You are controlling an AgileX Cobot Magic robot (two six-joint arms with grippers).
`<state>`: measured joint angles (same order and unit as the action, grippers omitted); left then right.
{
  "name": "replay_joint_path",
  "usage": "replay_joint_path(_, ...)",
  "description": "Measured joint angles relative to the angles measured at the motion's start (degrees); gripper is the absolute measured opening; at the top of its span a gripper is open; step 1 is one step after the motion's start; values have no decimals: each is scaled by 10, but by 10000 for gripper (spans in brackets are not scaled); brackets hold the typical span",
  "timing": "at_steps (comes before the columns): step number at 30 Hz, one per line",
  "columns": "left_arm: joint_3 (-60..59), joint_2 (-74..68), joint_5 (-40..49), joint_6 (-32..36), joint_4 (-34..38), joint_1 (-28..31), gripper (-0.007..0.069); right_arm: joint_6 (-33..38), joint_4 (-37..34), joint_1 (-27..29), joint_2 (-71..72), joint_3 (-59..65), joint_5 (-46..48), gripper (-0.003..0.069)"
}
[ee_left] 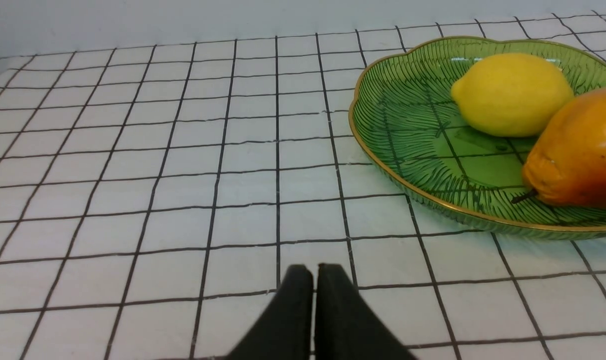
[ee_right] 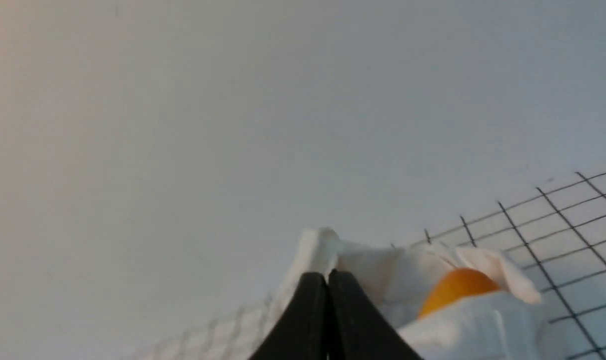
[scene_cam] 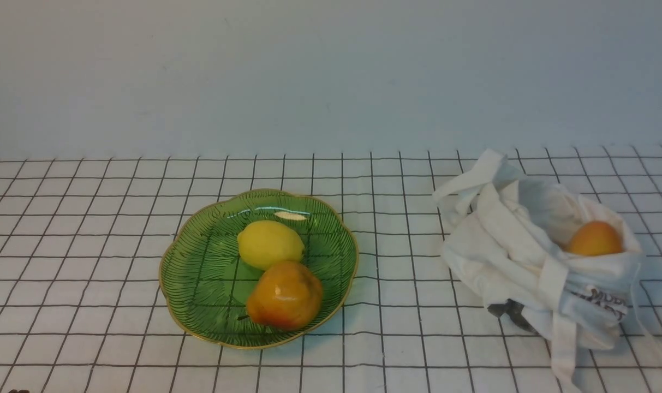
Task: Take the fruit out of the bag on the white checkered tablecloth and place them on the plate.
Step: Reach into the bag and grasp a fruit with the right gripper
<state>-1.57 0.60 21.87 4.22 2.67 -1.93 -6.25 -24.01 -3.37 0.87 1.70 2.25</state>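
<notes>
The left gripper [ee_left: 313,272] has its two black fingers pressed together on nothing; it sits low over the cloth, apart from the plate's rim. The right gripper [ee_right: 326,277] is also pressed together and empty. It points at the bag, far from the plate, and neither gripper appears in the front view. The white checkered tablecloth [scene_cam: 90,218] covers the whole table under the plate. The bag [scene_cam: 505,256], a crumpled white cloth tote, lies well to the right of the plate, straps flopped loose across it and its mouth slumped open, which is why its contents show. The plate [scene_cam: 200,273], green with a gold scalloped rim, sits left of centre with bare green surface on its left side, seemingly room enough for one more piece. The fruit [scene_cam: 595,239], orange-yellow with a reddish blush, rests inside the bag's open mouth, well apart from the plate, cradled and half hidden by folds of fabric. A pear-shaped orange fruit [scene_cam: 285,296] lies on the plate's near side, touching or almost touching a yellow lemon [scene_cam: 269,244] behind it on the plate. Judging from this, two pieces are already placed and one remains to fetch. The right gripper, being nearer the bag, would have to spread its fingers before taking it.
</notes>
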Motion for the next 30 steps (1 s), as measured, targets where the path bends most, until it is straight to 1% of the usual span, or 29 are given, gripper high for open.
replay_joint_path(2, 0, 0, 0, 0, 0, 0, -8, -6, -51, 1, 0, 0, -28, -14)
replay_joint_path(3, 0, 0, 0, 0, 0, 0, -8, -6, -61, 1, 0, 0, -34, -14)
replay_joint_path(9, 0, 0, 0, 0, 0, 0, -8, -23, -101, 1, 0, 0, -70, -14)
replay_joint_path(10, 0, 0, 0, 0, 0, 0, -8, -32, -109, 1, 0, -5, -70, -14)
replay_joint_path(12, 0, 0, 0, 0, 0, 0, -8, -31, -105, 1, -2, -46, -36, -14)
replay_joint_path(16, 0, 0, 0, 0, 0, 0, -8, 8, -65, 1, -63, -165, 37, -12)
replay_joint_path(18, 0, 0, 0, 0, 0, 0, -8, 32, -42, 1, -134, -233, 88, -12)
replay_joint_path(20, 0, 0, 0, 0, 0, 0, -8, 50, -5, 1, -218, -298, 163, -12)
replay_joint_path(21, 0, 0, 0, 0, 0, 0, -8, 54, 7, 1, -245, -316, 185, -12)
replay_joint_path(23, 0, 0, 0, 0, 0, 0, -8, 59, 57, 1, -350, -385, 263, -11)
replay_joint_path(26, 0, 0, 0, 0, 0, 0, -8, 63, 108, 1, -455, -450, 341, -10)
replay_joint_path(30, 0, 0, 0, 0, 0, 0, -8, 63, 158, 1, -584, -529, 390, -7)
